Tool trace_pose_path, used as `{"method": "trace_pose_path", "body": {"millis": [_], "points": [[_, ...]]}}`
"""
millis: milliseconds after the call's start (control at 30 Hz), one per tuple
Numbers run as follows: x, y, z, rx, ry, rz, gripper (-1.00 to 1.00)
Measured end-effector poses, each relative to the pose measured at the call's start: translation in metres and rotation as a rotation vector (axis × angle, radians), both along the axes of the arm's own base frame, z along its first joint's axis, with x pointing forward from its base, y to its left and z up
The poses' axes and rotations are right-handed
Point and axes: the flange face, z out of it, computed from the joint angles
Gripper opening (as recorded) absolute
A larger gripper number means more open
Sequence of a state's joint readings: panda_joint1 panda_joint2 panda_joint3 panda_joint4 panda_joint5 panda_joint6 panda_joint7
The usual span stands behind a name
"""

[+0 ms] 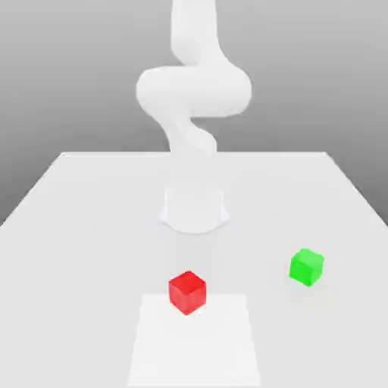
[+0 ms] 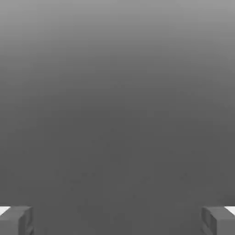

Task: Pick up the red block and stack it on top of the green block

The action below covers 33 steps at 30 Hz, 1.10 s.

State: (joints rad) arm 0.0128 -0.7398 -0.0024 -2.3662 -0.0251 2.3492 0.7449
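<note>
Two blocks lie well apart on the bench [image 1: 68, 265]: from the exterior view's left, red block [image 1: 187, 292], then green block [image 1: 307, 267]. The jaws [image 2: 117, 221] stand wide apart, empty; the red block probably lies well below them, calling for descent.

Red block [image 1: 187, 292]: glossy cube, flat on counter [image 1: 76, 265], corner forward. Green block [image 1: 307, 267]: similar cube, well apart, toward exterior view's right.
</note>
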Motion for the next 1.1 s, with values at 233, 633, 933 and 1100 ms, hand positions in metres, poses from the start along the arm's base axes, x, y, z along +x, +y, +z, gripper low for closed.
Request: {"method": "trace_pose_path", "body": {"millis": [233,633,933,1100], "points": [[0.043,-0.001,-0.174,-0.156,0.261,0.196,0.00],[-0.042,-0.015,-0.457,-0.230,0.688,0.620,0.00],[-0.048,-0.015,-0.514,-0.231,0.699,0.633,-1.00],[-0.048,-0.015,-0.515,-0.230,0.701,0.633,-1.00]]}}
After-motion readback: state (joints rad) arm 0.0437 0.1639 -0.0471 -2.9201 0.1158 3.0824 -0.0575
